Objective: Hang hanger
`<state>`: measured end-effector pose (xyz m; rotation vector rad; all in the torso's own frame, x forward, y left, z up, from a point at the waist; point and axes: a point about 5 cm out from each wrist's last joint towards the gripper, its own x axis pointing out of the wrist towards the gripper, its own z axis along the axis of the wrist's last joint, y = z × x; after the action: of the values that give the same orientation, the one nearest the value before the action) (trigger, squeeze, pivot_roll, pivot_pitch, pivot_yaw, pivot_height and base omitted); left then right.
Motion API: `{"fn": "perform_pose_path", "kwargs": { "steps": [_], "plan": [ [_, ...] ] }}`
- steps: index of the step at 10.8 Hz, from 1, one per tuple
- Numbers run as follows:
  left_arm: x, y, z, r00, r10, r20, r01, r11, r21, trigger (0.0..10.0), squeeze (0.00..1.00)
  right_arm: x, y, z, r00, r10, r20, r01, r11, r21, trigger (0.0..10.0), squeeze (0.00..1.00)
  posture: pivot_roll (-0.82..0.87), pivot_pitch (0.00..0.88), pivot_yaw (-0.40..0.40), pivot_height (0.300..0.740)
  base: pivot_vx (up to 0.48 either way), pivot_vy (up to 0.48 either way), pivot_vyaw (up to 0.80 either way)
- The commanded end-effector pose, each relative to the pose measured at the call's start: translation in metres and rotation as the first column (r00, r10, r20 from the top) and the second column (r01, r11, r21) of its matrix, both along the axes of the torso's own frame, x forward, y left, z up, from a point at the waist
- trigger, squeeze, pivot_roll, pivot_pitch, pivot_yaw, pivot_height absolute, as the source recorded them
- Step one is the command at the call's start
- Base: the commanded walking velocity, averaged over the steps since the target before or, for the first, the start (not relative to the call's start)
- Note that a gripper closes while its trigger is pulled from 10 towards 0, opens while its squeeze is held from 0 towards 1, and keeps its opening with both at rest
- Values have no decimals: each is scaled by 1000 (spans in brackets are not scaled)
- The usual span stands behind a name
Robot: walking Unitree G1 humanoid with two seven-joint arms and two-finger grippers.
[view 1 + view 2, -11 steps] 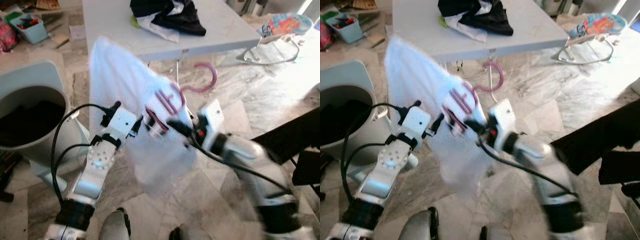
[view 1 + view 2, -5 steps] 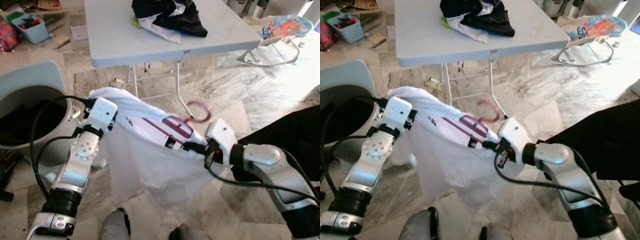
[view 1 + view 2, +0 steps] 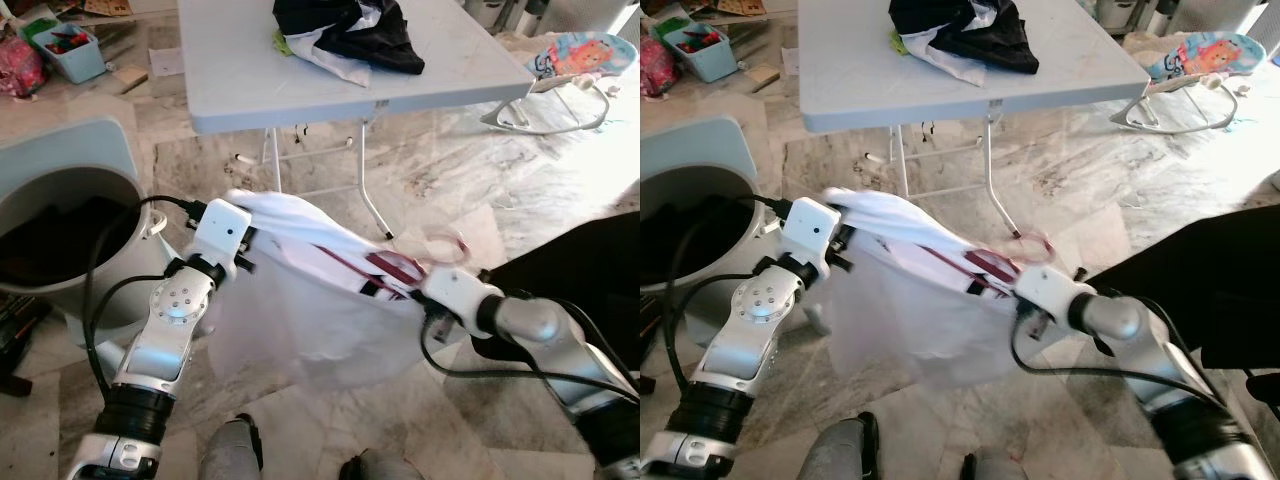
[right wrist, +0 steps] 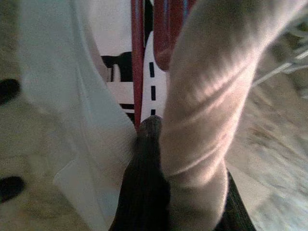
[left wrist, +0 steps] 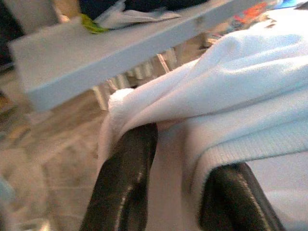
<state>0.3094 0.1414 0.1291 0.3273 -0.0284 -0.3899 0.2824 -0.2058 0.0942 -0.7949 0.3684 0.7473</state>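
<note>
Both arms are up in front of the robot, and a white shirt (image 3: 320, 300) is stretched between them on a pink hanger (image 3: 445, 245). The hanger's long axis runs across the view, from the left gripper (image 3: 240, 232) down to the right gripper (image 3: 418, 292), sloping lower on the robot's right. Its hook sticks out past the right gripper, curling up and away toward the floor beyond. The shirt's body hangs below that line, well off the marble floor (image 3: 480, 170).

In the left wrist view, the two black fingers (image 5: 127, 178) stand apart with a fold of white cloth draped across them. In the right wrist view, a black finger (image 4: 144, 178) is pressed to the shirt beside the dark red bars of the hanger; whether that pair is closed, I cannot tell.

To the robot's left stands a grey tub (image 3: 90, 180) with dark contents inside. Ahead is a white folding table (image 3: 230, 80) carrying a heap of dark and white clothes (image 3: 350, 35). Far left, a blue bin (image 3: 70, 50) holds small colourful items.
</note>
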Motion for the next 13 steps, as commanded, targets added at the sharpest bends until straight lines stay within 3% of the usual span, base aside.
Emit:
{"fn": "perform_pose_path", "kwargs": {
  "steps": [1, 2, 3, 4, 5, 6, 7, 9, 10, 11, 12, 13],
  "plan": [
    [0, 4, 8, 1000, -22, 6, 22, 1000, 10, 0, 0, 2, -17, 0, 998, -58, 14, 58, 997, -58, 10000, 0, -82, 107, -61, 740, 0, 0, 0],
    [-6, -2, -2, 989, -112, -94, 117, 992, 45, 0, 0, 7, -23, 1, 994, -80, 71, 87, 992, -94, 10000, 0, -82, 107, -59, 740, 0, 0, 0],
    [-15, -5, -15, 957, -199, -209, 224, 969, 102, 0, 0, 16, -22, 10, 981, -108, 160, 120, 990, -69, 10000, 0, -83, 106, -56, 740, 0, 0, 0],
    [-30, -5, -32, 898, -274, -345, 346, 923, 168, 0, 0, 26, -18, 21, 953, -152, 261, 163, 986, -19, 10000, 0, -83, 106, -56, 740, 0, 0, 0],
    [-34, -8, -33, 882, -295, -367, 362, 924, 127, 0, 0, 30, -17, 26, 937, -161, 311, 175, 984, -16, 10000, 0, -80, 106, -57, 740, 0, 0, 0],
    [-31, -11, -17, 896, -310, -318, 341, 939, 48, 0, 0, 32, -24, 25, 936, -129, 328, 160, 985, -70, 10000, 0, -76, 107, -62, 740, 0, 0, 0],
    [-21, -4, -5, 928, -262, -265, 281, 959, 37, 0, 0, 30, -28, 22, 942, -85, 324, 127, 986, -111, 10000, 0, -76, 107, -62, 740, 0, 0, 0],
    [5, 26, 9, 988, -24, -155, 38, 995, 88, 0, 0, 28, -42, 26, 949, -57, 311, 102, 986, -130, 10000, 0, -84, 109, -63, 740, 0, 0, 0],
    [7, 30, 9, 988, -1, -155, 20, 992, 121, 0, 0, 30, -49, 29, 948, -88, 306, 128, 985, -113, 10000, 0, -87, 109, -62, 740, 0, 0, 0],
    [3, 16, 4, 983, -29, -180, 47, 994, 96, 9647, 0, 36, -49, 34, 939, -228, 257, 219, 974, 64, 10000, 0, -90, 110, -59, 740, 0, 0, 0],
    [-2, -1, -5, 979, -66, -191, 84, 992, 89, 10000, 0, 43, -36, 41, 913, -384, 135, 320, 882, 346, 10000, 0, -91, 109, -59, 740, 0, 0, 0],
    [-4, -12, -8, 978, -91, -188, 107, 991, 81, 10000, 0, 46, -27, 44, 908, -407, 97, 336, 847, 411, 10000, 0, -91, 108, -59, 740, 0, 0, 0]
  ]
}}
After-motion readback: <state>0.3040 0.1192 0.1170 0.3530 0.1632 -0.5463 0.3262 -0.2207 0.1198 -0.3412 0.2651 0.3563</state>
